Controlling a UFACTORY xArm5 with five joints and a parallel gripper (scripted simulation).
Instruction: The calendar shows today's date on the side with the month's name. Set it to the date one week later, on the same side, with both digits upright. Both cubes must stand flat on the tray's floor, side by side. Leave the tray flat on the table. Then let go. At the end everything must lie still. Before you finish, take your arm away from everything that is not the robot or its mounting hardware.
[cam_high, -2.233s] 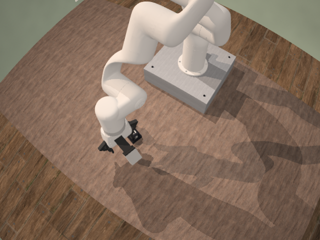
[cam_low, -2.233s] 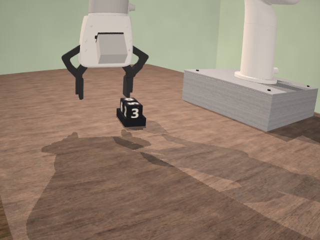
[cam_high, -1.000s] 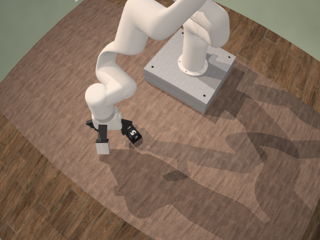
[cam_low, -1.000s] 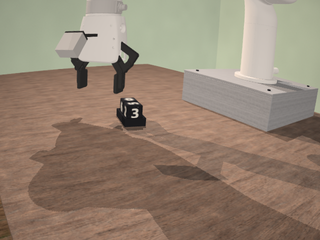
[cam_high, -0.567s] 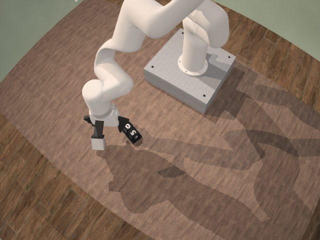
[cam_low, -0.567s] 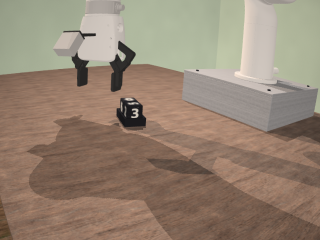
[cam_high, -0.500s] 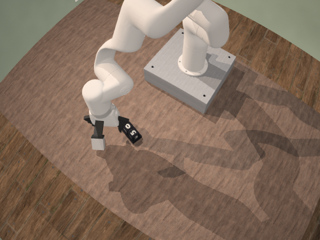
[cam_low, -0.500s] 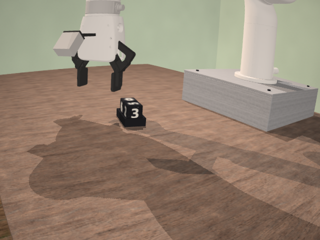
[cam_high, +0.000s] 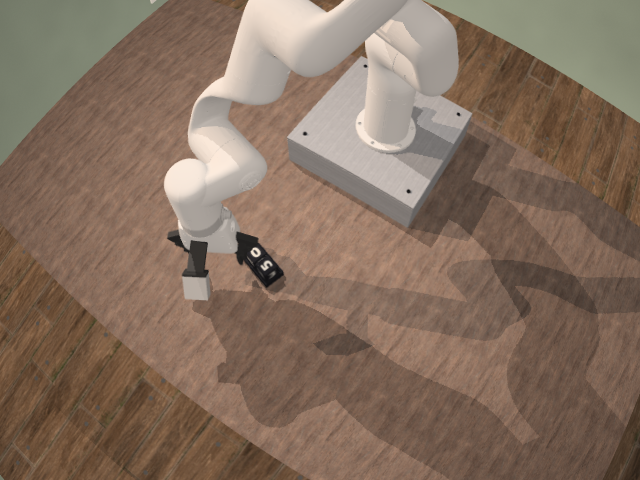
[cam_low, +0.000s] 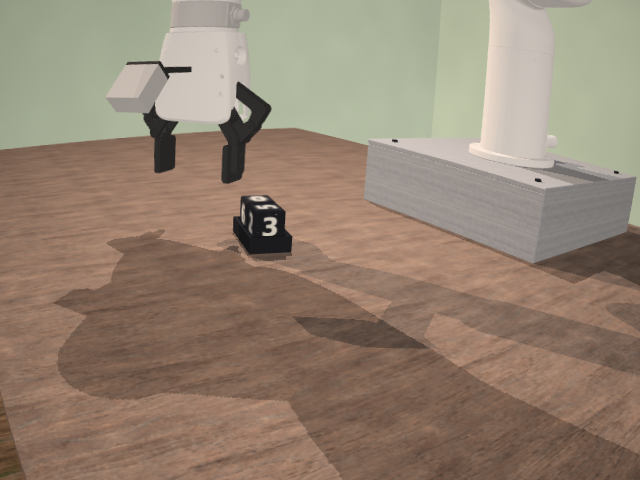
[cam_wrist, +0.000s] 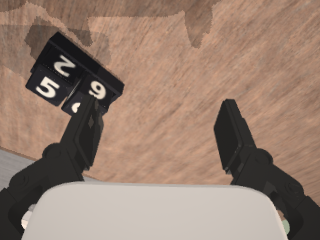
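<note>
cubes — tops read 0, 5 — end face 3.

The table is done in matt brown wood with a fine streaky grain, while the floor around it is laid in darker, knottier planks. The arm is finished in smooth cream plastic with a soft sheen, its fingers are kept matt black, and the pedestal is given a brushed grey look, finely ribbed on the sides. The cubes and tray are made to look like smooth black plastic, a bit glossy, with white printed digits.
</note>
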